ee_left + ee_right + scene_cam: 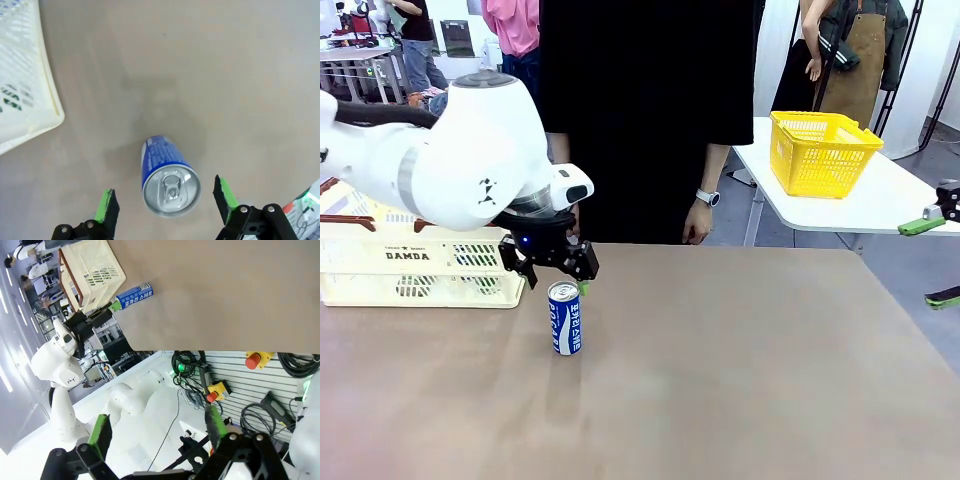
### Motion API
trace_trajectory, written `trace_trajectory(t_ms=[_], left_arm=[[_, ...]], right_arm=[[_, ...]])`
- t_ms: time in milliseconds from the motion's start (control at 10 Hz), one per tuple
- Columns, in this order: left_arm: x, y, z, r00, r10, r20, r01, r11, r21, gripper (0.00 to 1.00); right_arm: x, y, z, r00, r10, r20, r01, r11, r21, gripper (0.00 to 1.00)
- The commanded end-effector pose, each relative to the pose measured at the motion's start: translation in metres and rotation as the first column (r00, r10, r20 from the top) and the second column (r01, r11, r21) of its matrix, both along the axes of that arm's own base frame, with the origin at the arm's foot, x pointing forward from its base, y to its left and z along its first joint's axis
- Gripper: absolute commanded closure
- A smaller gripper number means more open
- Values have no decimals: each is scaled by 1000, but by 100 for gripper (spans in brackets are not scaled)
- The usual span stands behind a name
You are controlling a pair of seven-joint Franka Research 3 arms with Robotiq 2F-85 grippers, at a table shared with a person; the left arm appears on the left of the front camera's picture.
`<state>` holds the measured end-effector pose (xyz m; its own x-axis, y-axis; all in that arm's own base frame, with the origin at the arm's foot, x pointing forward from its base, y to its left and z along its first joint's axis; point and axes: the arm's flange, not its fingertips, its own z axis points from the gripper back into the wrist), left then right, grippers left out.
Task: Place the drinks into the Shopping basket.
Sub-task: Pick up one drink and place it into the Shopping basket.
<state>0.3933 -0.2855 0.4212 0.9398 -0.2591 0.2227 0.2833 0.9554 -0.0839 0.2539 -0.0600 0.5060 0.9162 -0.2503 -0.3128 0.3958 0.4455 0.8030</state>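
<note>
The Shopping basket (420, 262) showed no visible contents; 1 upright can (565, 318) stood directly under the released left gripper (552, 272), untouched

A blue-and-white can (565, 319) with silver top, a cream, brown-rimmed basket (420, 262), a yellow basket (822, 152).

Metal can, plastic basket, matt table

Glossy blue can (167, 177) with shiny silver top; slotted cream plastic basket (420, 260); smooth matt tabletop (740, 380).

A yellow basket (819, 152) sits on a white side table (880, 205), far right
</note>
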Motion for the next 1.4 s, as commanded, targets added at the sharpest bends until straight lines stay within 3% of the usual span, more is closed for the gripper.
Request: trace_trajectory(t_ms=[0,700,900,1300], left_arm=[[8,-2,-6,1000,-9,-20,10,1000,13,0],[17,-8,-28,997,-27,-73,30,998,48,0],[19,-7,-29,996,-26,-81,31,998,58,100],[21,-7,-28,994,-44,-99,49,997,52,100]], right_arm=[[2,0,2,1000,12,25,-12,1000,18,0],[2,0,2,1000,12,25,-12,1000,18,0],[2,0,2,1000,12,25,-12,1000,18,0],[2,0,2,1000,12,25,-12,1000,18,0]])
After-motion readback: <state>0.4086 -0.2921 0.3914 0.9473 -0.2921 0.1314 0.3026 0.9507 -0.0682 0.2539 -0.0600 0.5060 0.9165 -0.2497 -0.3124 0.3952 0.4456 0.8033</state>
